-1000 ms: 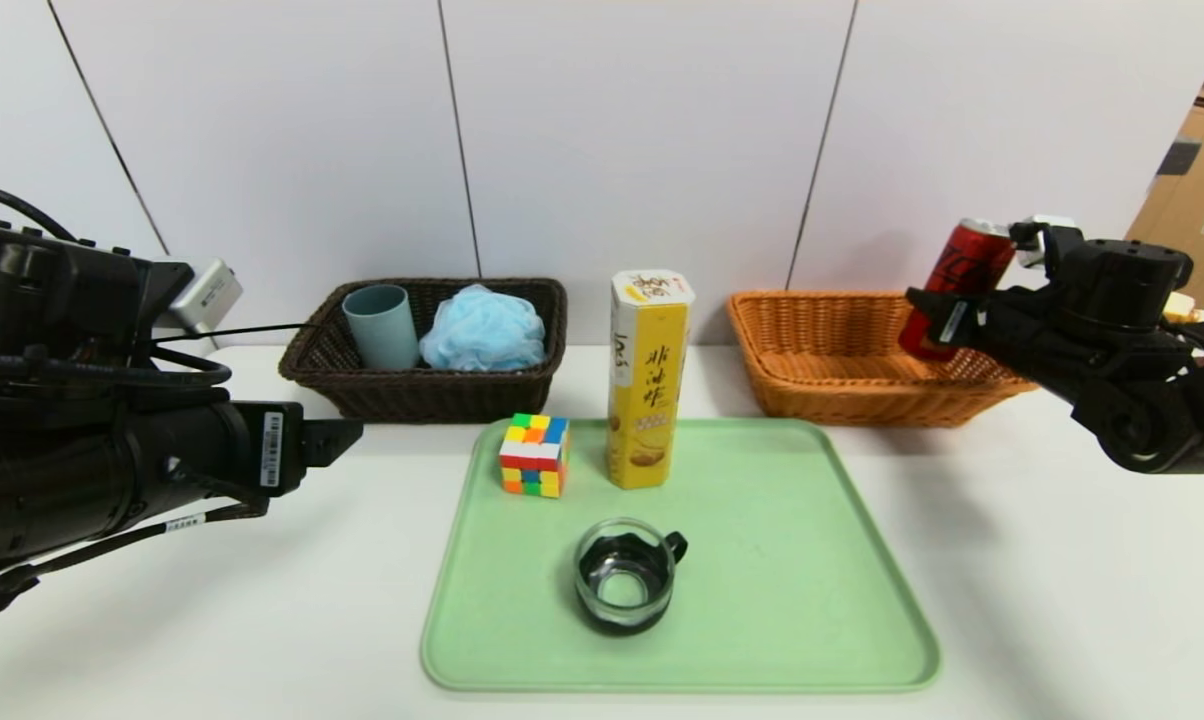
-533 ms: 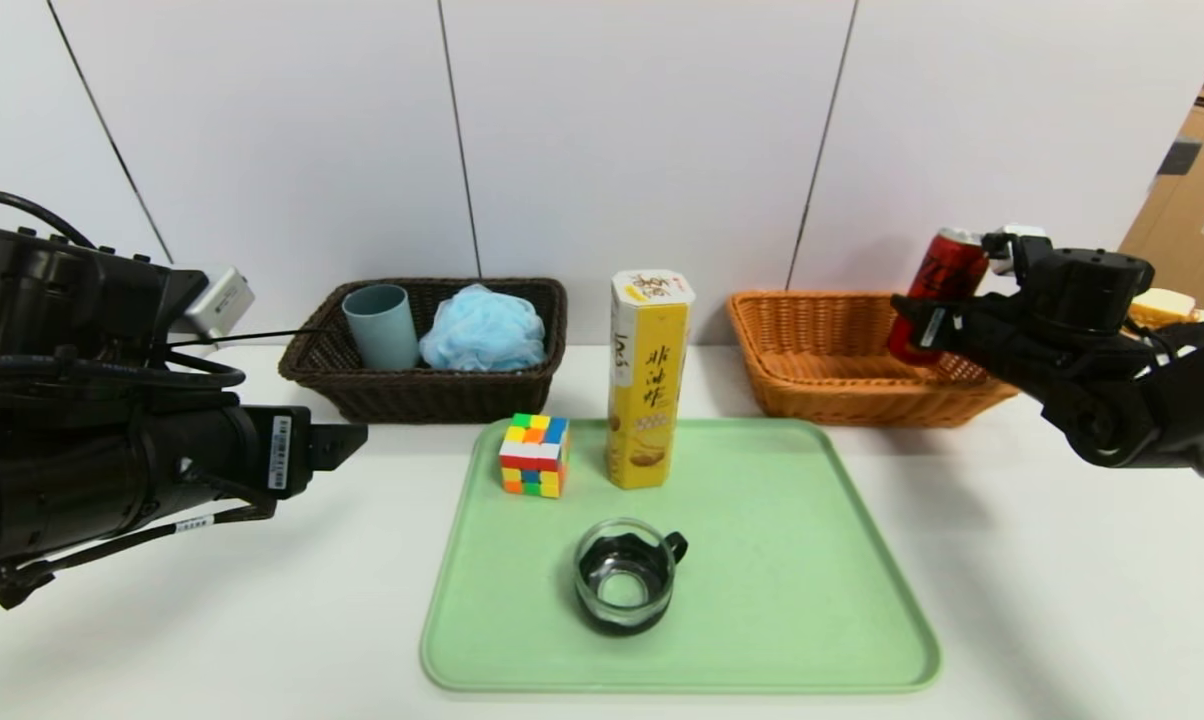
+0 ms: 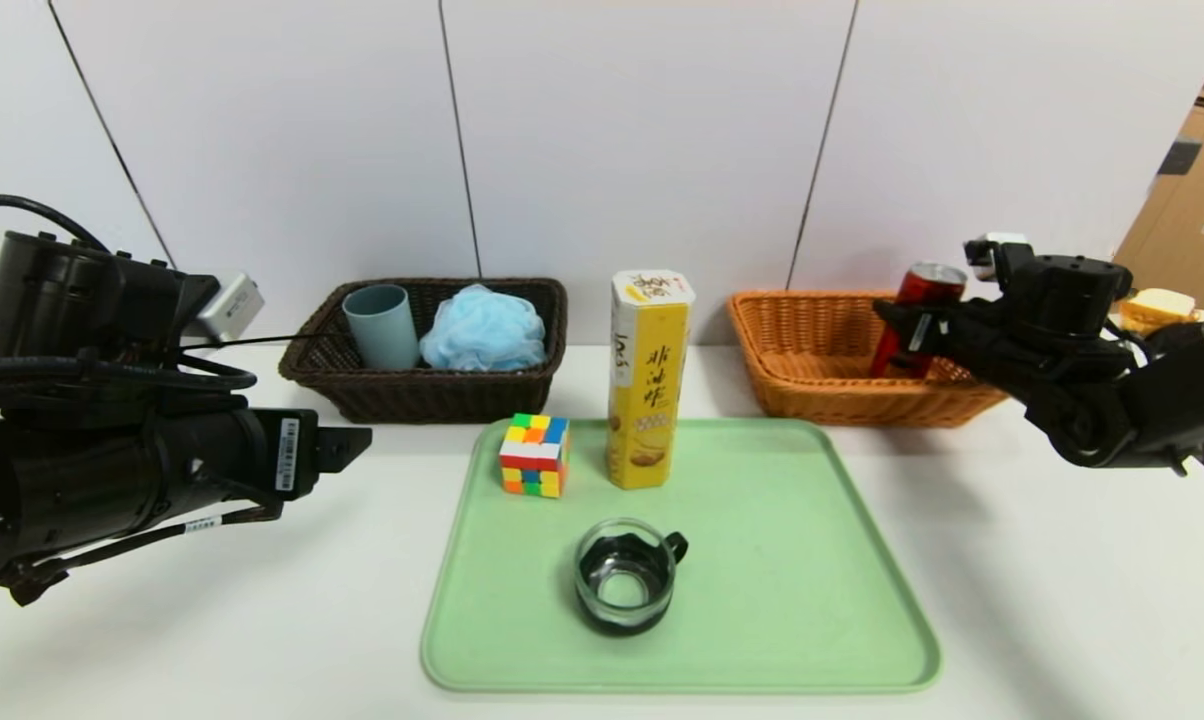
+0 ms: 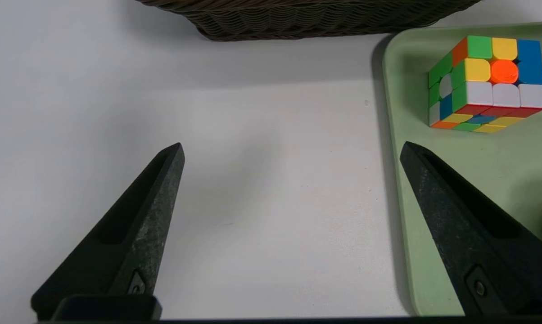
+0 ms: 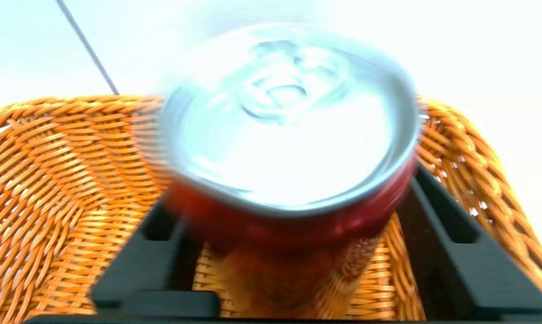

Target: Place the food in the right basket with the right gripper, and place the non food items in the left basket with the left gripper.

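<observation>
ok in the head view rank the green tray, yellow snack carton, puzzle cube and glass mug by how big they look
1. green tray, far the largest
2. yellow snack carton
3. glass mug, looks a little bigger than the cube but sits nearer the camera, so unsure
4. puzzle cube

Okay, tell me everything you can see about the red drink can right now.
The red drink can is slim, metal-looking, with a silver pull-tab top. It stands nearly upright inside the orange-tan basket, near its right side. The right gripper straddles it; whether the fingers touch it is unclear.
</observation>
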Controlling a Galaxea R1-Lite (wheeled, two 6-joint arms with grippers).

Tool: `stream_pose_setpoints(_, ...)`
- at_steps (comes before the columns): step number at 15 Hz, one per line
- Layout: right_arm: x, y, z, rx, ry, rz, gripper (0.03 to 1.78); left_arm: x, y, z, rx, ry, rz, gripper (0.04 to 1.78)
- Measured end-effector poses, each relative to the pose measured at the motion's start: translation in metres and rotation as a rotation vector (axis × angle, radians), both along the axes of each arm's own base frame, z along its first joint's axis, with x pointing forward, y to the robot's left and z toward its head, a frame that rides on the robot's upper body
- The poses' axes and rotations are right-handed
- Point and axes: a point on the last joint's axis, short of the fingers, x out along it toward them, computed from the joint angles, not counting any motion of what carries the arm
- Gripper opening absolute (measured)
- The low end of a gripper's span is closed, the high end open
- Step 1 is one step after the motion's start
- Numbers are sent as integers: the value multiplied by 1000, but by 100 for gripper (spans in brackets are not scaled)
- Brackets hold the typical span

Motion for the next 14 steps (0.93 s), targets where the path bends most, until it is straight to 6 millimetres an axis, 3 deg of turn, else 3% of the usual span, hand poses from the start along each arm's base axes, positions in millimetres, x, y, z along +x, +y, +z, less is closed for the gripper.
stream_pose_setpoints(3,-1,0,4,-2,-9,-2,142,1,-1,-1,1,3,0,169)
stream_pose_setpoints(6,-10,2,27,-8,-54,2,151,2,-1,-1,0,5,2,169)
stream_pose_setpoints(10,-41,12,90,-19,-128,40,159,1,0,-1,0,4,4,169)
stream_pose_setpoints(13,-86,29,143,-11,-151,156,163,1,0,0,-3,0,2,169)
stream_pose_setpoints(14,-99,38,151,-7,-142,205,164,0,0,0,-5,0,1,169)
